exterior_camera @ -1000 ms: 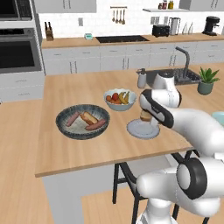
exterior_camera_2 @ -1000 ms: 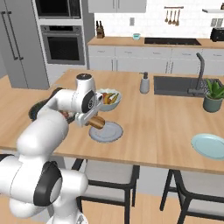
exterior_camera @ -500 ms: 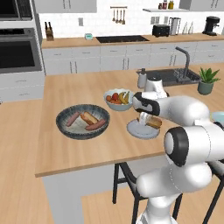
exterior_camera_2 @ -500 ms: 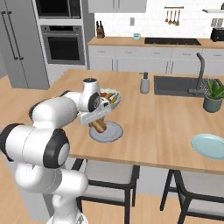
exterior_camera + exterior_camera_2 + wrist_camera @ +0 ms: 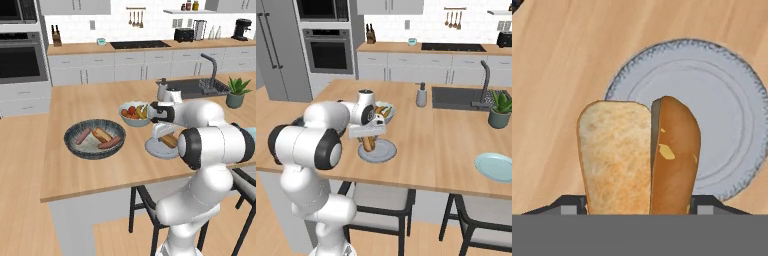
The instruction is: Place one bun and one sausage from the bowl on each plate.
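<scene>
Jaws clamped on an oblong, crusty split bun (image 5: 639,157) over a round, ridged-rim plate (image 5: 727,115).

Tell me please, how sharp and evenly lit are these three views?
Hand view: bun and plate crisp, flat light, no glare. Left base view: soft; bowl casts no visible shadow. Right base view: equally soft, second plate evenly lit.
</scene>
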Controlling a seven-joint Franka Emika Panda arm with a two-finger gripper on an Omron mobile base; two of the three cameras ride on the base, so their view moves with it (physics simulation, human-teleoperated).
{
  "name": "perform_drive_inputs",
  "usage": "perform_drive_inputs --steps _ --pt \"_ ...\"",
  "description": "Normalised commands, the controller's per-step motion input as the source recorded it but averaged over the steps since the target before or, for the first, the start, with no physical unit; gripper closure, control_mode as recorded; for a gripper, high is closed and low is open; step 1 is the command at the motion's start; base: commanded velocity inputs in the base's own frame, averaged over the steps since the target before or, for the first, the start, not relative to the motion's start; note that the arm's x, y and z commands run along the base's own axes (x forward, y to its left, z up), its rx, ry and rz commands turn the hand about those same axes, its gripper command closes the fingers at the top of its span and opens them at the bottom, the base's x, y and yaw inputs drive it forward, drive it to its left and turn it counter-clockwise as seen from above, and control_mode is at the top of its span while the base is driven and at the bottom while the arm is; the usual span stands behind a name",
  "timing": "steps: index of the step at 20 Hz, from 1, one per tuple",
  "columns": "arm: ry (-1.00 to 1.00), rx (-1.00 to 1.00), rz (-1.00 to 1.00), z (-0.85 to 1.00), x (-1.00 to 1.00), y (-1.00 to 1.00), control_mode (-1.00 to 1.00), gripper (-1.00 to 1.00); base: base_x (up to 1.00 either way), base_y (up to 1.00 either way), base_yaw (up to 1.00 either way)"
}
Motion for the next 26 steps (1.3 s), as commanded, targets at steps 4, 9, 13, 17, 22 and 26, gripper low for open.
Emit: perform_drive_inputs --steps 4,9,13,17,22,26 --pt "0.01 0.01 -0.14 -0.34 0.45 0.15 -1.00 1.00 0.00 0.00 0.00" --pt "0.01 0.10 -0.16 -0.47 0.33 0.05 -1.00 1.00 0.00 0.00 0.00" --pt "0.04 0.04 -0.06 -0.24 0.40 0.00 -1.00 1.00 0.00 0.00 0.00" --pt "0.01 0.01 -0.03 -0.19 0.37 0.00 -1.00 1.00 0.00 0.00 0.00" --pt "0.00 0.00 -0.02 -0.22 0.17 0.00 -1.00 1.00 0.00 0.00 0.00" --pt "0.00 0.00 0.00 -0.24 0.04 0.00 -1.00 1.00 0.00 0.00 0.00"
